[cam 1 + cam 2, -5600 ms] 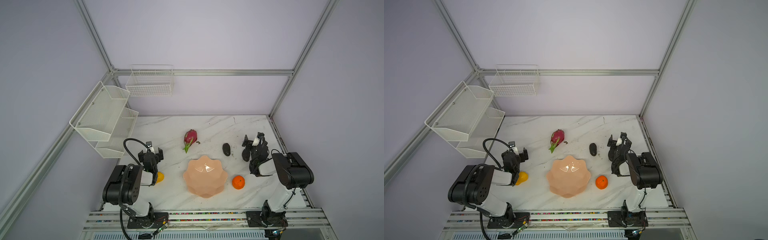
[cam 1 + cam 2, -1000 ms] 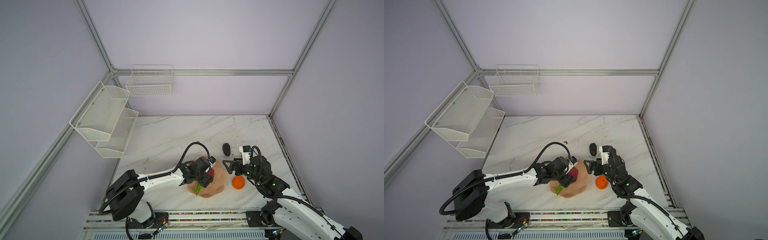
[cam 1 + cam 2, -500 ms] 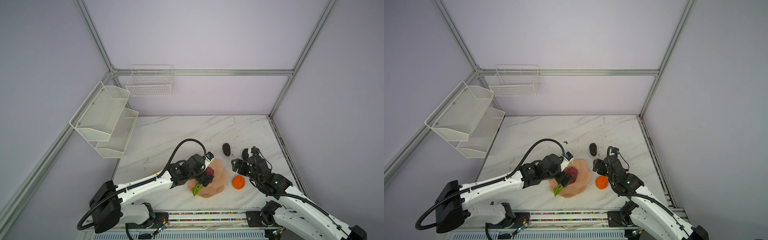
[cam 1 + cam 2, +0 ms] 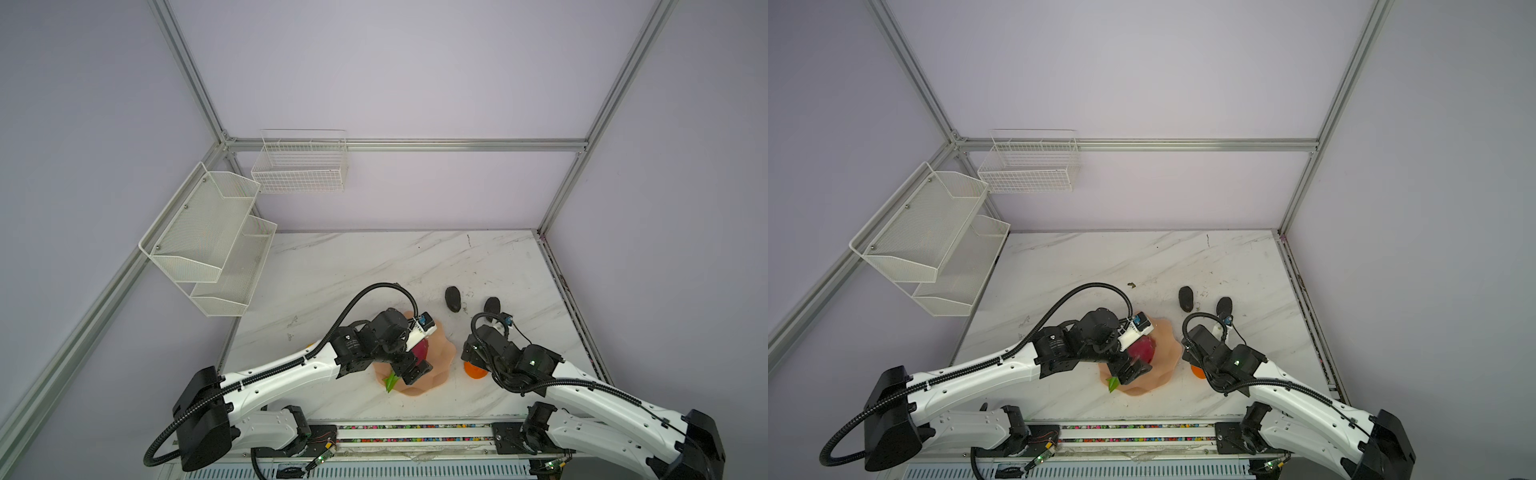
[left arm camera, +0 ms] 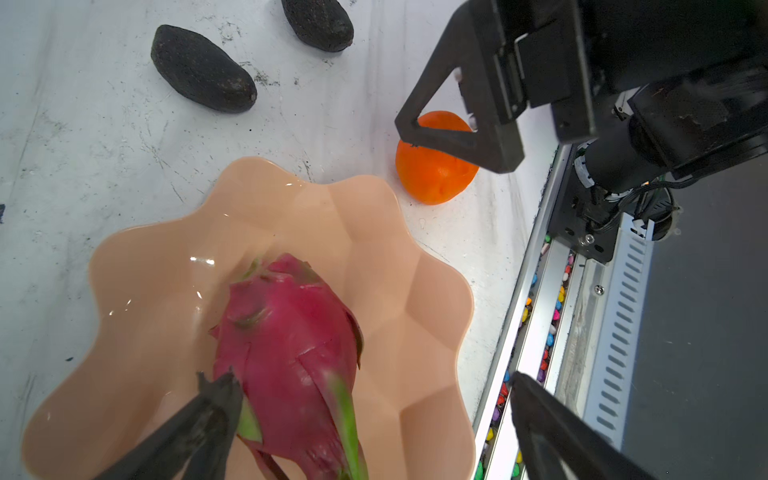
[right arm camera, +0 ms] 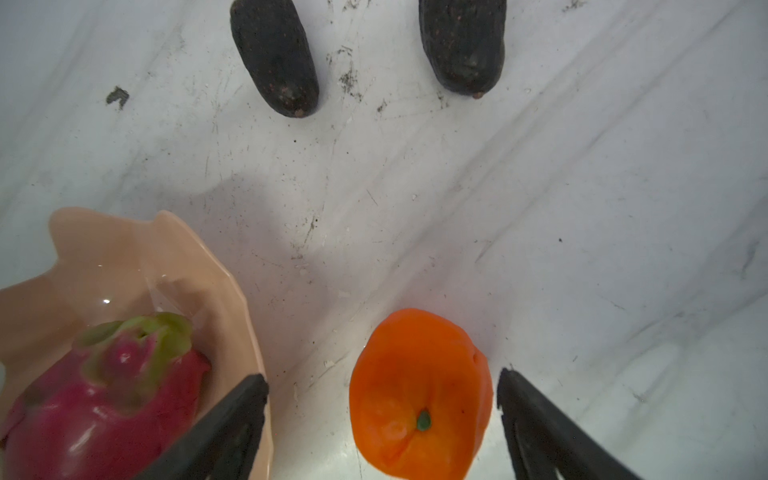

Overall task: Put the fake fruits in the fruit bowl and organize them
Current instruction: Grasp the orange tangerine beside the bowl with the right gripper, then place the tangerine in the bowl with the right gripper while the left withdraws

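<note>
While the left tool [image 5: 372, 380] stands apart over the dragon fruit [image 5: 286, 340] in the bowl [image 5: 374, 232], the right tool [image 6: 381, 378] gapes astride the orange [image 6: 415, 395] on the desk [image 6: 415, 208]; probably light, smooth: pinch its middle.

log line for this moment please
left gripper: open over dragon fruit in fruit bowl | right gripper: open astride orange on table | avocados: both on table
</note>
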You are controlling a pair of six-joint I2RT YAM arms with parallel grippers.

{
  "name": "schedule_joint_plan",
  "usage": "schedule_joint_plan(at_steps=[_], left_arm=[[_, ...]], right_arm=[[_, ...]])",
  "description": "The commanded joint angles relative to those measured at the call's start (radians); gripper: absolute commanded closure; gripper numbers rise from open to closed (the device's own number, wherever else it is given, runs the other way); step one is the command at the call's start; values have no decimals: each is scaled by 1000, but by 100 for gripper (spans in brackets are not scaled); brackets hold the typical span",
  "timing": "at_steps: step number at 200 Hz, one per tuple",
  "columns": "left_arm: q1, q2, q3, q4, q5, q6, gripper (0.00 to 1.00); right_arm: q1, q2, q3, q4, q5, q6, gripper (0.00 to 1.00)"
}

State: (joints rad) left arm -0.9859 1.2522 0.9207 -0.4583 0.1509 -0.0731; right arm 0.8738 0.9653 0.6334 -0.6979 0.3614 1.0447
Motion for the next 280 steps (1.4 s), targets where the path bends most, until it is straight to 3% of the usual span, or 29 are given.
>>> schedule_joint_plan(at_steps=[1,59,77,116,147,180,206,237,251,280], left_arm=[[-9,-1,91,1,24,30,0],[-8,-20,63,21,11,42,0],[-8,-28,57,26,9,45,0],[-8,-58,39,35,-3,50,0],[-8,-90,23,49,-27,50,0],[-8,-124,20,67,-73,41,0],[-8,-153,15,58,-250,-27,0],[1,-182,-1,35,-406,-84,0],[5,-182,19,-20,-442,-118,0],[8,-204,28,-104,-481,-200,0]], right_arm=[[35,53,13,-64,26,76,9],[44,90,-25,-25,-7,95,9],[44,95,-35,-12,-18,93,26],[45,143,-69,36,-36,96,27],[45,118,-71,45,-28,100,41],[44,124,65,-62,46,23,49],[44,164,240,-153,128,-92,50],[44,129,243,166,-16,-360,50],[44,119,214,278,-97,-394,50],[44,138,172,339,-212,-388,50]])
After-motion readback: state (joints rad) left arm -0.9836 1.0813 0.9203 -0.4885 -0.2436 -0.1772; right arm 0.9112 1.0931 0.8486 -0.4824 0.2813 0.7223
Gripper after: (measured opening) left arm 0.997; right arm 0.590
